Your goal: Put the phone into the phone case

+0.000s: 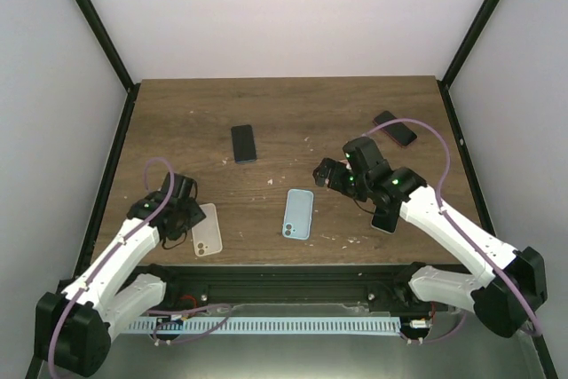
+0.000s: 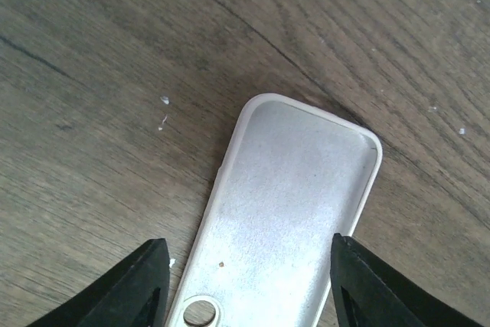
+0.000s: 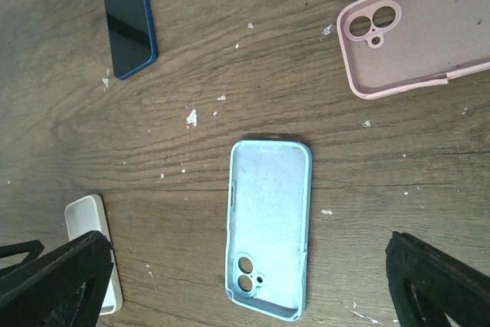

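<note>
Where the left pincer (image 2: 253, 292) hangs low over the table (image 2: 92, 74), its jaws are seen spread wide, one on each side of the white case (image 2: 283, 204). The camera-hole end of that case is cut off by the lower edge, and whether it is touched cannot be told. The right pincer (image 3: 249, 289) is held wide too, with nothing gripped; only the tips of its fingers (image 3: 53, 281) are shown. Between and beneath those tips the blue case (image 3: 268, 223) is laid, hollow upward. The phone (image 3: 129, 17) is found well apart from that pincer, off to its left, flat and dark-screened. A pink case (image 3: 413, 36) is cropped at the wrist view's right edge and, from above, largely hidden under the right arm (image 1: 444, 219). A second phone (image 1: 395, 128) is seen beyond that arm.
</note>
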Controlling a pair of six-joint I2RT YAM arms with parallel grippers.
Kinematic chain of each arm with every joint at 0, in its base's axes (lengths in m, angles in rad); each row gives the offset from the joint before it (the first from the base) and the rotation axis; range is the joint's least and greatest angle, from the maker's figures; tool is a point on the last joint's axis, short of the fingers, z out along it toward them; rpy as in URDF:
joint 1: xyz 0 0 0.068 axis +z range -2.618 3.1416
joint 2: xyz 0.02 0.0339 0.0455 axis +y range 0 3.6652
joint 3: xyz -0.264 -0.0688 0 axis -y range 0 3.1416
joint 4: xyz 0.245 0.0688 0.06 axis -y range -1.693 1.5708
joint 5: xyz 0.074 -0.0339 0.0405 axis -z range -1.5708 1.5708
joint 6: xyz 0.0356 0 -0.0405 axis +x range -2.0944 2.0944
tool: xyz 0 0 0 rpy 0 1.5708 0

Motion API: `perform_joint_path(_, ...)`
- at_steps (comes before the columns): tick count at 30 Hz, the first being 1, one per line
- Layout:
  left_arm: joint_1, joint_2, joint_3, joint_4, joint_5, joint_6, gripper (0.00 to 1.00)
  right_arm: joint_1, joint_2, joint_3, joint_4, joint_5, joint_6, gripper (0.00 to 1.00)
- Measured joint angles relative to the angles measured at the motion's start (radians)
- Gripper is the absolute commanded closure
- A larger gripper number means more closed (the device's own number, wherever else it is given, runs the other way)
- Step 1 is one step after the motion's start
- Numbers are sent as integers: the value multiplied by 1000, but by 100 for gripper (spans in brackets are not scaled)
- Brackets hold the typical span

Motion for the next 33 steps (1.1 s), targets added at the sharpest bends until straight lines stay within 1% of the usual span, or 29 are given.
perform_joint_path(5, 1, 42, -14, 27, 2, -20, 47, 0, 8, 0, -3, -3, -4, 2)
perform_joint_path(16, 1, 129, -67, 147, -23, 0, 52, 0, 20, 0, -12, 5, -26, 6)
perform_joint_path(22, 1, 138, -85, 206, -26, 24, 54, -1, 38, 0, -39, 51, 31, 7)
perform_joint_path(26, 1, 165, -113, 254, -8, 37, 60, -22, 39, -1, -54, 86, 67, 9)
perform_joint_path(28, 1, 184, -124, 273, 7, 48, 64, -61, 40, -5, -63, 90, 71, 8)
perform_joint_path(33, 0, 200, -130, 328, 52, 74, 75, -185, 66, -21, -126, 118, 73, 0)
